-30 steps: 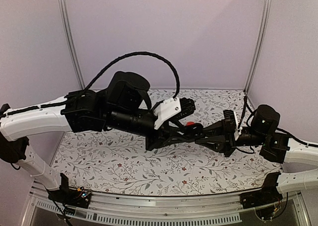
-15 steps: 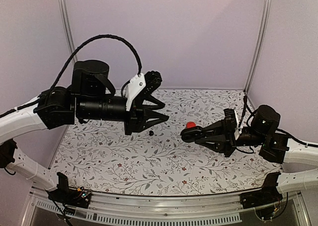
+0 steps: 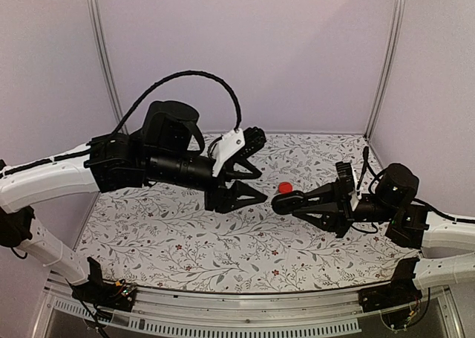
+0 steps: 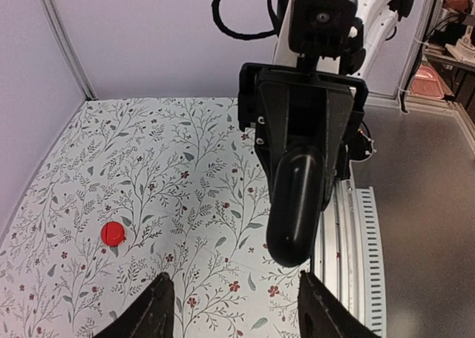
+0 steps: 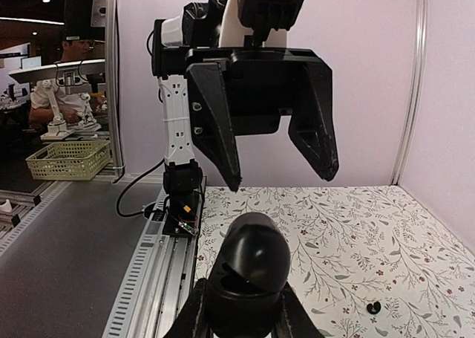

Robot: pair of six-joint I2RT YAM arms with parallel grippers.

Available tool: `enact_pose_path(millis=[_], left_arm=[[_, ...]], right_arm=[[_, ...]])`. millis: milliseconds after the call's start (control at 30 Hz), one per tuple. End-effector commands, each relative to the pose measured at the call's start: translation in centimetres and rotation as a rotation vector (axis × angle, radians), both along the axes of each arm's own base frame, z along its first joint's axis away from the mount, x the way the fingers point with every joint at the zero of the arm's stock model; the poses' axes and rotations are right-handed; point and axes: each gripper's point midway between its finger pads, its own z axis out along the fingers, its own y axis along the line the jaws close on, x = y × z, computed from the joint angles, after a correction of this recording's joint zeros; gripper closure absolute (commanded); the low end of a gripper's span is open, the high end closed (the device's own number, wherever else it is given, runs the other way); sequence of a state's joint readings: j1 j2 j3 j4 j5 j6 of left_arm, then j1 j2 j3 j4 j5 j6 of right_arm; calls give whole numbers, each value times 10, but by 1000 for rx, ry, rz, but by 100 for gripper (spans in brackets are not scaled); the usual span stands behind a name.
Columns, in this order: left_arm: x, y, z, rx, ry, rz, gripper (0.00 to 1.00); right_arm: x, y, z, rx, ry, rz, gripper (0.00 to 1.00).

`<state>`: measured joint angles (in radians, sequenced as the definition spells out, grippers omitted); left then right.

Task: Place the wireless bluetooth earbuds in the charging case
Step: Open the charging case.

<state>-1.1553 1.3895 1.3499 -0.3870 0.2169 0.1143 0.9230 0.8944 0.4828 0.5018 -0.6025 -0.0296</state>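
Clamps case [image 3: 280, 202] in right gripper [image 3: 291, 203], long axis level, nose toward left gripper [image 3: 260, 186]; both arms stretched inward, left jaws apart.

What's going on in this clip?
Two arms face each other above the floral table. The right gripper is shut on the charging case, holding it off the surface with its rounded end toward the left arm. The left gripper hangs open and empty in front of it. One earbud lies loose on the table, and a red disc sits there too. Whether the case is open cannot be told.
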Motion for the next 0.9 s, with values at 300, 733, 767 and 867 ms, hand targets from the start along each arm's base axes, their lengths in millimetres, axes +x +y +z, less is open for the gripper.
enact_pose_path(millis=[300, 733, 767, 867], left_arm=[[-7, -22, 6, -36, 54, -89, 40], [6, -28, -4, 7, 46, -41, 41], [7, -28, -4, 9, 44, -35, 41], [12, -27, -6, 19, 36, -9, 42]], right_arm=[[-7, -1, 7, 25, -30, 24, 100], [-14, 0, 3, 9, -50, 66, 100], [-15, 0, 3, 8, -52, 72, 100], [-17, 0, 2, 4, -57, 87, 100]])
